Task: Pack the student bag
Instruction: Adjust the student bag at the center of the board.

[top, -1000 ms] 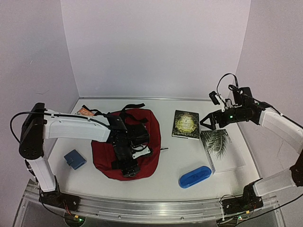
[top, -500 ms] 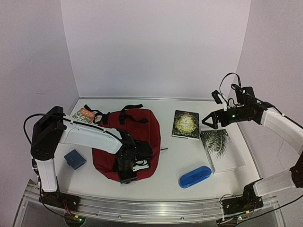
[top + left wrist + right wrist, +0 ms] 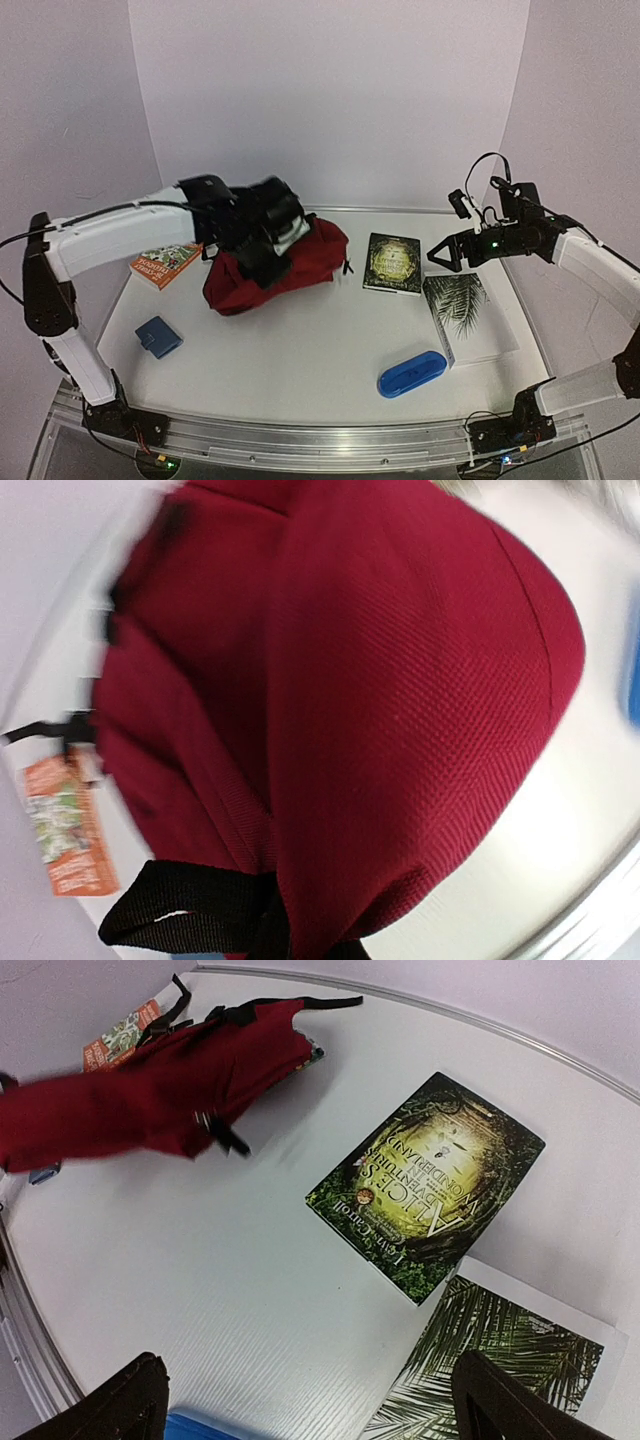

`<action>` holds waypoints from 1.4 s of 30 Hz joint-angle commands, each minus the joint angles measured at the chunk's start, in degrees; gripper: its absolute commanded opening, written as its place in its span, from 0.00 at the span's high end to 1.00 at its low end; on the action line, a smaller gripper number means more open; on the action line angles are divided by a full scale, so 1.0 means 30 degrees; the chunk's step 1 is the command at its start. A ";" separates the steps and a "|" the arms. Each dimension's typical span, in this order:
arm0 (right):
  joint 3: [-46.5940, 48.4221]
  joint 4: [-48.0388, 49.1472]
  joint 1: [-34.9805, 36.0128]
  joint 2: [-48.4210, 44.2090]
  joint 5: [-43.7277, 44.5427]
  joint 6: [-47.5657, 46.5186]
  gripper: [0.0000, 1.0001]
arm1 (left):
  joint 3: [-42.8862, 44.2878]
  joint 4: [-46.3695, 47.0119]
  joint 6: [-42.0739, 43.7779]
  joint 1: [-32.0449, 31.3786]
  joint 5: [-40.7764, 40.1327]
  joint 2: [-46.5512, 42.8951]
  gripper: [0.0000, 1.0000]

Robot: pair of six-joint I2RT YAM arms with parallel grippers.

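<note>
The student bag (image 3: 300, 262) is a dark red backpack with black straps, lying left of the table's middle. My left gripper (image 3: 262, 243) is at about its middle, blurred. In the left wrist view the bag (image 3: 400, 680) fills the frame; its fabric and a black strap (image 3: 180, 920) bunch toward the hidden jaws. It looks gripped. In the right wrist view the bag (image 3: 150, 1100) is blurred and stretched leftward. My right gripper (image 3: 447, 255) is open and empty, hovering above the table between two books (image 3: 308, 1385).
A green Alice book (image 3: 393, 263) (image 3: 430, 1180) lies right of the bag. A palm-leaf book (image 3: 468, 315) (image 3: 500, 1360) lies at the right. A blue oblong case (image 3: 412, 373) sits near front. An orange book (image 3: 165, 263) (image 3: 70, 820) and a small blue pouch (image 3: 158, 336) lie left.
</note>
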 commanded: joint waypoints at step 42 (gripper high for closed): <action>0.0725 0.0173 -0.0657 -0.0040 -0.0341 -0.0051 0.02 | -0.5264 0.6094 -1.5097 1.0856 0.2388 -0.5819 0.99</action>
